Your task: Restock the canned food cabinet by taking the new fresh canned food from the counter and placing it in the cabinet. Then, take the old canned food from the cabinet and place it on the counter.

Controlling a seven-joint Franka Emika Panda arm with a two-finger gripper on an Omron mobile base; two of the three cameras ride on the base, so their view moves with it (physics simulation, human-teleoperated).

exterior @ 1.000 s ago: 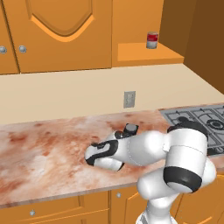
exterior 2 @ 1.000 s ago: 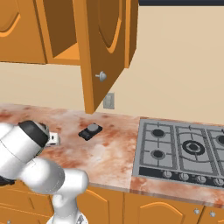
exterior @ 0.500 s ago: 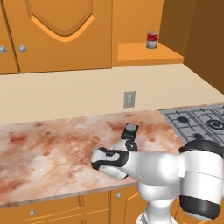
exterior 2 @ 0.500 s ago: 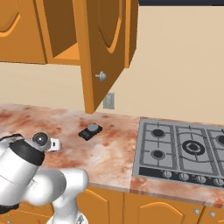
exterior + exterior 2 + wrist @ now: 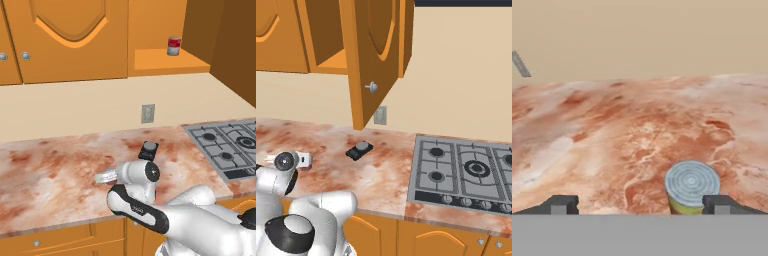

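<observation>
The new fresh canned food [image 5: 691, 187], silver lid over a yellow-green band, stands upright on the marbled counter [image 5: 612, 125]. My gripper [image 5: 640, 205] is open short of it, with the can close to the right fingertip [image 5: 722, 204] and far from the left one. In the left base view the gripper [image 5: 106, 177] sits low over the counter [image 5: 50, 170], near its front edge. The old canned food [image 5: 173, 46], silver-grey with a red band, stands on the orange ledge of the cabinet [image 5: 165, 61].
A small black device [image 5: 148, 150] lies on the counter behind my hand. The gas hob [image 5: 225, 147] is to the right, and a wall outlet [image 5: 148, 113] is on the beige wall. The open cabinet door [image 5: 373, 55] hangs out over the counter.
The jaws are open, coming down to pick up the new can on the counter. The arm has folded lower and swung toward the counter's front.
</observation>
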